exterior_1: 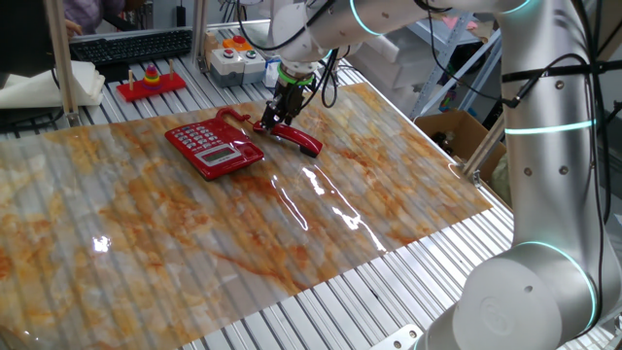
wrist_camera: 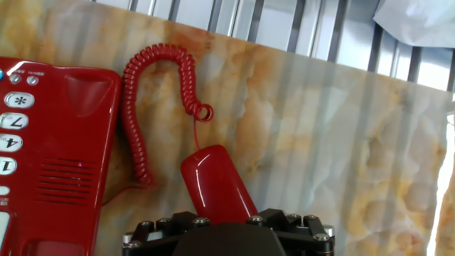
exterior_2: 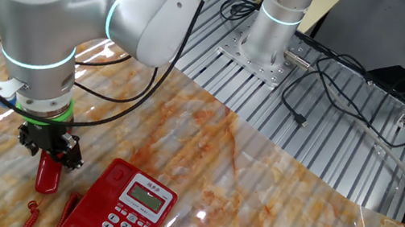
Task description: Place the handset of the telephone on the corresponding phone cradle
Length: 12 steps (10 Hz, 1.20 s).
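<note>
Along the far-left edge of the tabletop sits a red plastic tray with coloured stacking rings [exterior_1: 152, 82], well apart from the work; right of it, on the orange-veined marble-patterned sheet [exterior_1: 194, 233], lies the flat, wedge-shaped red telephone with a pale grey-white keypad [exterior_1: 214, 148], its long recessed phone cradle [wrist_camera: 82, 149] bare; the sheet's near half stretches open toward the near edge. Just right of the telephone, apart from it, the slim glossy red plastic handset [exterior_1: 297, 139] rests flat on the sheet, its long axis skewed to the telephone's side, one rounded end pointing toward the far edge, where the coiled red cord [wrist_camera: 146, 107] loops back to the base. The black two-finger gripper [exterior_1: 275, 116] is open over the handset's other end.
</note>
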Motion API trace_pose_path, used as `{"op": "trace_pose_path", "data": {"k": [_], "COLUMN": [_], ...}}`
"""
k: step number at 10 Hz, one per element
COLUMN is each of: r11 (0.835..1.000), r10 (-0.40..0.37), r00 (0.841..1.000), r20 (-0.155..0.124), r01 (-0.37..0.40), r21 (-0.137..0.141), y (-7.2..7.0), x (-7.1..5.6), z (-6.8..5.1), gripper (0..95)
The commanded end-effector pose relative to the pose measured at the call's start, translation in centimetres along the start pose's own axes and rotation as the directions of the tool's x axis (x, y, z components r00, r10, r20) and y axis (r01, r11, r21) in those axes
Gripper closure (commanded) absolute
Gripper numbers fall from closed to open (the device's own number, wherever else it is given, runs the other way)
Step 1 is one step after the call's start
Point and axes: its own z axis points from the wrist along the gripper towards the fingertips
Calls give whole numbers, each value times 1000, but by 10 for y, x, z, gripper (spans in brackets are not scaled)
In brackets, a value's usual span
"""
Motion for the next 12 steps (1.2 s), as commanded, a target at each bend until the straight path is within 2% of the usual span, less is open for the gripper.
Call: {"op": "trace_pose_path", "data": {"k": [1, 4, 5, 6, 12], "r11": [1000, 1000, 1000, 999, 999], "r10": [1, -2, -3, 0, 19], "r00": [1000, 1000, 1000, 1000, 1000], "r20": [4, 5, 7, 10, -6], "r01": [-1, 2, 3, 0, -19], "r21": [-15, -17, -27, -38, -41], "y": [1, 2, 2, 2, 2], "x": [0, 1, 1, 1, 1], "z": [2, 2, 2, 2, 2], "gripper": [760, 760, 760, 950, 950]}}
